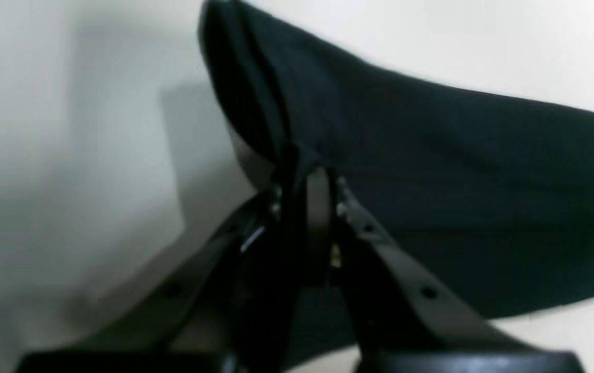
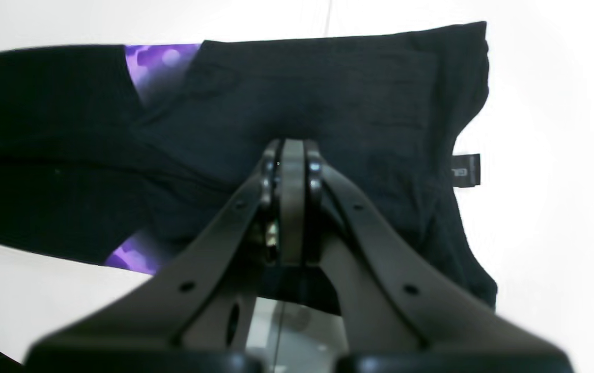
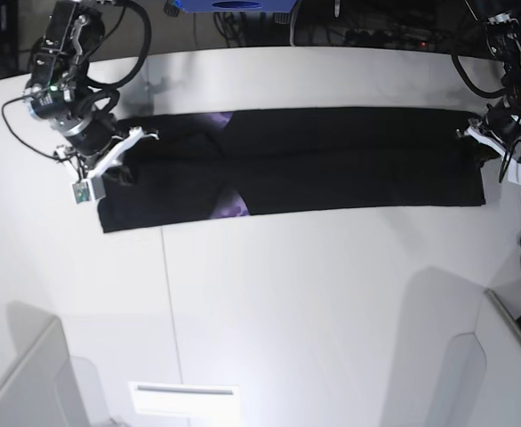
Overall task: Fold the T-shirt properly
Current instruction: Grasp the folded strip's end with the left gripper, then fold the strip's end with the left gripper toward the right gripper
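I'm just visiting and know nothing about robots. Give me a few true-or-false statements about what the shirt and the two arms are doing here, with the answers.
1. The T-shirt lies as a long narrow strip across the white table. True.
2. The left tool hangs open, clear of the cloth. False: it is closed on the T-shirt's edge and lifts it off the table.
3. The right tool is closed. True.
4. The T-shirt is plain black with no colour showing. False: a purple print peeks out between the folds.
5. A small neck tag sticks out at one end of the T-shirt. True.
6. Both arms work at the same end of the T-shirt. False: one is at each end.
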You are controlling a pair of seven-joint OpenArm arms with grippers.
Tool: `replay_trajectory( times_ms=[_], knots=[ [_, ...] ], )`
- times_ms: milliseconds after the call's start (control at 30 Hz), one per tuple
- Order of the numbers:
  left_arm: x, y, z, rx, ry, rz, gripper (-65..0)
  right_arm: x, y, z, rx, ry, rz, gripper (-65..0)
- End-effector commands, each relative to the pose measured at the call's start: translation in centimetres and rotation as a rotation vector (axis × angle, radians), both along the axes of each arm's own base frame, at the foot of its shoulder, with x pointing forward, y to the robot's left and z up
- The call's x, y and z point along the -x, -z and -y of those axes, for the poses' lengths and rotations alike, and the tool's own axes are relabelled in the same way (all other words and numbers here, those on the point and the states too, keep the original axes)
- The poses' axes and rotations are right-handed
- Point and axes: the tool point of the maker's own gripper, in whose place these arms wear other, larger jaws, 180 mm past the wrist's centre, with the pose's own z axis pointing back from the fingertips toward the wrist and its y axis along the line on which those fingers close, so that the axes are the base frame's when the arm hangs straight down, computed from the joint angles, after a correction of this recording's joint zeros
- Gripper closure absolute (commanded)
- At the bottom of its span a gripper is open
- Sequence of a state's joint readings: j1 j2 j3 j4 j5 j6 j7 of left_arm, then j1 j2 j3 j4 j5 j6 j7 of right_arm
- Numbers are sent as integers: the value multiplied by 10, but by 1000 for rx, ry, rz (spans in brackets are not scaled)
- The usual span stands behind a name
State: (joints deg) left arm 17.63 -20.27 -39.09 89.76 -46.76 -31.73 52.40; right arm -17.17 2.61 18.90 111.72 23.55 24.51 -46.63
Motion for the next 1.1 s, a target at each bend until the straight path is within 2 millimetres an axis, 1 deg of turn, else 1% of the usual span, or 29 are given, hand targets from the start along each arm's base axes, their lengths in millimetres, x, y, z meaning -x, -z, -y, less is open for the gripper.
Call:
replay_trajectory(
  times_ms=[0,67,200,300,467,633,700,767,833,900,1000,1067],
  knots=[
    [-5,-18,2,-37,34,48,0,-7,-12,0,-2,-5,50,0],
    [-1,-30,16,-66,81,67,0,-7,-12,1,-1,-4,51,0],
    [3,-37,63,-53,193,88,0,-7,-12,1,-1,-4,51,0],
    [5,-34,95,-9,248,94,0,-7,-12,1,-1,-4,51,0],
    [5,-21,146,107,285,60,0,-7,-12,1,-1,-4,52,0],
    [-5,-19,200,195,373,60,0,-8,-12,0,-3,-4,53,0],
    [-10,-21,217,227,388,67,0,-8,-12,0,-3,-4,53,0],
    [-14,-22,228,246,395,63,0,-8,-13,1,-2,-2,53,0],
    [-13,-20,240,265,407,46,0,-7,-12,1,-4,-2,53,0],
    [-17,-23,252,279,427,47,0,-7,-12,1,-4,-2,53,0],
    [-17,-22,263,296,438,34,0,-7,-12,1,-4,-2,53,0],
    [-23,-26,270,310,443,50,0,-7,-12,-1,-11,1,53,0]
  ],
)
